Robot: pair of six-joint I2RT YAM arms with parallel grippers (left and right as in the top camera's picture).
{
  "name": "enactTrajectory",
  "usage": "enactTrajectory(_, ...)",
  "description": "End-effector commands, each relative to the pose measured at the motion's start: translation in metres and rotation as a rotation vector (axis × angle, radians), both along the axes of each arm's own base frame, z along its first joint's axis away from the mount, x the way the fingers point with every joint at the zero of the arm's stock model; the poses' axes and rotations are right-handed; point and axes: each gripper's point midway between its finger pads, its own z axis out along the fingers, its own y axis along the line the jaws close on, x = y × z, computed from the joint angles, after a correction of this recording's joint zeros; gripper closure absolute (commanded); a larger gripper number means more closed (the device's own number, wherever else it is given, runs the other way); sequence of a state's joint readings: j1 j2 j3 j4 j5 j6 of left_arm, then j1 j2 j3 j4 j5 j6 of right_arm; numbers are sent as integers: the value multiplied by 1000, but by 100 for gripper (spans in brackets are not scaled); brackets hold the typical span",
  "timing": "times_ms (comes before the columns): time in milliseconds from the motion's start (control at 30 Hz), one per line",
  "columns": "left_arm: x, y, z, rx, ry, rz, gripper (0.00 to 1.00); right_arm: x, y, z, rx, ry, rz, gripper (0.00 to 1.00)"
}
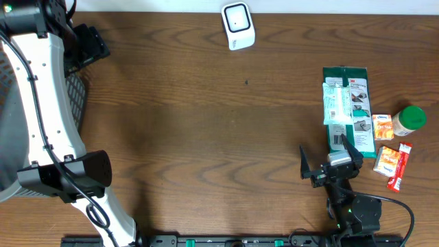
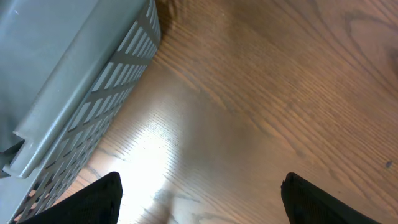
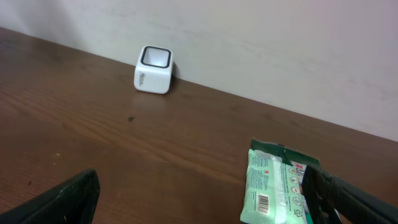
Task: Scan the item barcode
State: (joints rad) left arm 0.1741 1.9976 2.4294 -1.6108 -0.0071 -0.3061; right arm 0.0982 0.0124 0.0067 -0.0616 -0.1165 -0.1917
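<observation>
The green packet (image 1: pixel 348 110) lies flat at the right side of the bench (image 1: pixel 192 123), with its white label and barcode facing up. Your right claw (image 1: pixel 328 161) stands spread wide at the near end of the packet and holds nothing. I judge it waits there so that it can close on this end. Farther out, the white scanner (image 1: pixel 238 25) sits at the far edge with its window upward, so the barcode will probably have to be turned down toward it. Your left claw (image 2: pixel 199 208) is spread too, empty, and hangs beside the grey basket (image 2: pixel 68 81), well apart from the work.
</observation>
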Motion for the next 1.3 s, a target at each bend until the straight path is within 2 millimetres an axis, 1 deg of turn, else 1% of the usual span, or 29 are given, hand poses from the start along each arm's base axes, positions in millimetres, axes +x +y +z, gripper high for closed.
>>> enactTrajectory(0,-12,2,-5,5,62,-6,18,1,-5,0,3,0,-25,1)
enactTrajectory(100,-12,2,-5,5,62,-6,18,1,-5,0,3,0,-25,1)
enactTrajectory(133,-12,2,-5,5,62,-6,16,1,-5,0,3,0,-25,1)
enactTrajectory(167,-12,2,-5,5,62,-6,18,1,-5,0,3,0,-25,1)
enactTrajectory(1267,-11,2,-8,4,68,-6,18,1,-5,-1,3,1,-25,1)
